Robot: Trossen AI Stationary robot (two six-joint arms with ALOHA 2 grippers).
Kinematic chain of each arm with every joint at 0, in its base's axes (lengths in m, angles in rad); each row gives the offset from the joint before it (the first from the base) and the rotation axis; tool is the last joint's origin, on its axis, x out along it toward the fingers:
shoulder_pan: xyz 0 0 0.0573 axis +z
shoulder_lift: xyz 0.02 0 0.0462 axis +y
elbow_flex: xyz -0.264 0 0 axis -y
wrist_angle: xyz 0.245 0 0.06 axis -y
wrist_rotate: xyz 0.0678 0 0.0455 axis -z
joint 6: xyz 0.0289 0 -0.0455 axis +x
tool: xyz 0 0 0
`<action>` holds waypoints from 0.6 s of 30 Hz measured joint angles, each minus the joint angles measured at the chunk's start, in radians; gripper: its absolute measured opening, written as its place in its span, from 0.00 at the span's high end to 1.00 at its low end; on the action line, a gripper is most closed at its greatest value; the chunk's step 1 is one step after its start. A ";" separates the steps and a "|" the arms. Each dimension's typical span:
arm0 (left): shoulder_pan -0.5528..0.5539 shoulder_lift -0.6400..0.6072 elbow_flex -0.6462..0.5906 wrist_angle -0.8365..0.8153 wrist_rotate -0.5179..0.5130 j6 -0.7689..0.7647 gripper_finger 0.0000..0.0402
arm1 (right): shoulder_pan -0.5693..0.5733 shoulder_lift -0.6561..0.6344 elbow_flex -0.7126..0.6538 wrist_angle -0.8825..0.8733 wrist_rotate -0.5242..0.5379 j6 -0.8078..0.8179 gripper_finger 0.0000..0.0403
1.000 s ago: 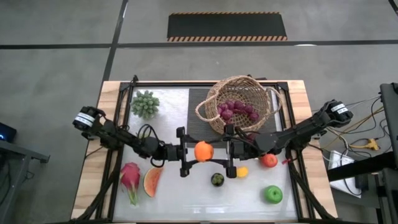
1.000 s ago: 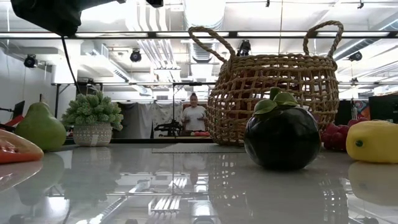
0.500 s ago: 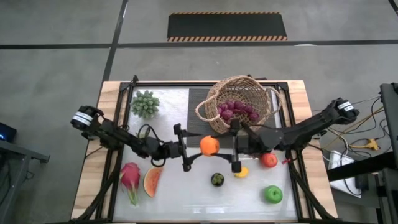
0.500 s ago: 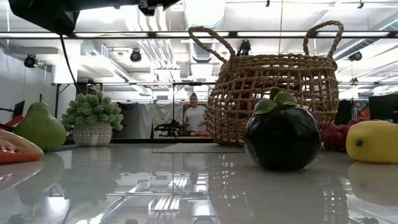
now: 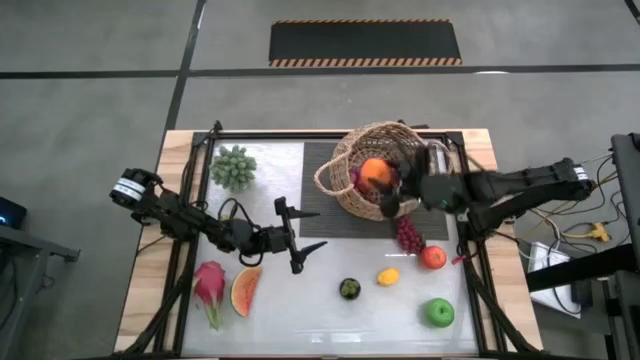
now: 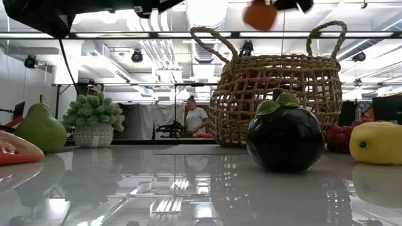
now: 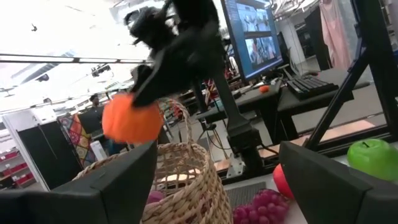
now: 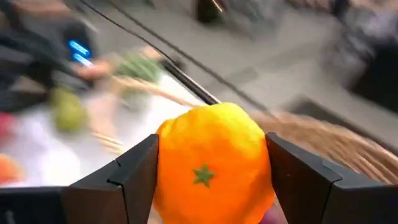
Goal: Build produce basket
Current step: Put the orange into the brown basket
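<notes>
My right gripper (image 5: 378,180) is shut on the orange (image 5: 375,172), held in the air over the open top of the tan wicker basket (image 5: 385,150). The orange also shows in the low view (image 6: 259,14) above the basket (image 6: 276,94). Purple grapes (image 5: 360,180) lie inside the basket. My left gripper (image 5: 318,228) is open and empty over the table's middle, left of the basket. A red grape bunch (image 5: 408,235), tomato (image 5: 432,257), lemon (image 5: 388,276), dark fruit (image 5: 349,288), green apple (image 5: 439,312), watermelon slice (image 5: 244,290) and dragon fruit (image 5: 210,285) lie on the table. My right gripper pinches the orange between its two fingers (image 8: 134,177), one on each opposite side (image 8: 168,168), its green stem star facing the wrist camera. The fingers come from the table's right side. The orange is lifted clear, above the basket's rim.
A green potted plant (image 5: 232,165) stands at the far left and a green pear (image 6: 41,129) shows in the low view. A dark mat (image 5: 320,185) lies under the basket. A person (image 6: 196,116) stands in the room behind the table.
The orange was between both grippers near the table's middle. My right gripper has carried it toward the far right, over the basket. My left gripper has stayed near the middle, now empty.
</notes>
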 joint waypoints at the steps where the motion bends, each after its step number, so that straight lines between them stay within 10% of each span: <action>1: 0.000 0.000 0.002 0.001 0.001 0.000 0.21 | -0.036 0.010 0.025 -0.094 -0.008 0.044 0.38; 7: 0.000 0.000 0.002 0.000 0.001 0.000 0.21 | -0.240 0.079 0.133 -0.486 -0.168 0.176 0.38; 18: 0.000 0.000 0.002 0.000 0.002 -0.002 0.21 | -0.399 0.218 0.120 -0.489 -0.558 0.083 0.38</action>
